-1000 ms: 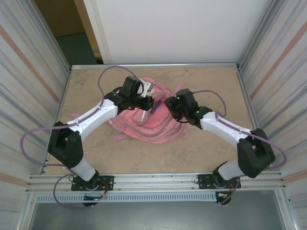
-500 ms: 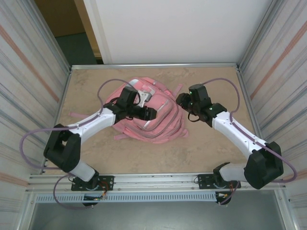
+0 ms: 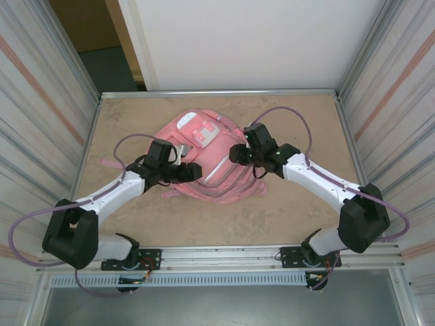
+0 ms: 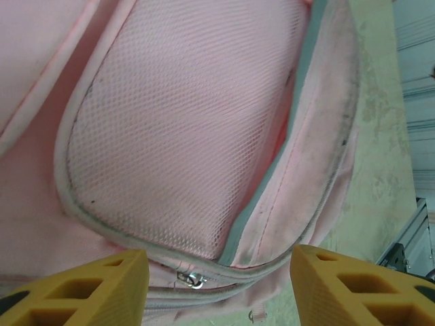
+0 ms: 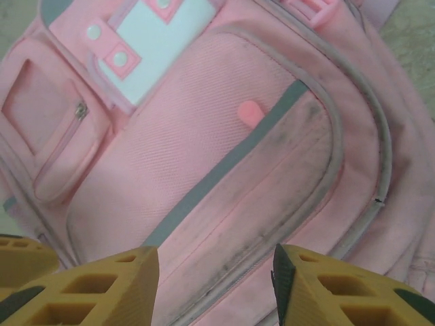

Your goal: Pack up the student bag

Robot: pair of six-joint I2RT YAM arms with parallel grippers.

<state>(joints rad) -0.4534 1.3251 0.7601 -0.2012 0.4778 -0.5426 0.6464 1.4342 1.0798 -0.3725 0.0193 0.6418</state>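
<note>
Beige tabletop (image 3: 299,115) carries the large pink fabric backpack (image 3: 217,163) at its centre, front pockets up, with the long axis running diagonally from far-left to near-right. Since a second ago the left end effector (image 3: 194,171) has drawn back to the backpack's left edge, jaws apart and empty. The right end effector (image 3: 236,153), also spread and empty, hangs over its right side.

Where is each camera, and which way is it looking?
Top external: high behind the arms, looking down at the table and pink student bag; both arms, left gripper and right gripper show.
Left wrist: on the left arm, looking down at the bag's mesh pocket; its yellow fingers show.
Right wrist: on the right arm, looking down at the bag's front pockets; its yellow fingers show.
Both wrist views share the student bag.
</note>
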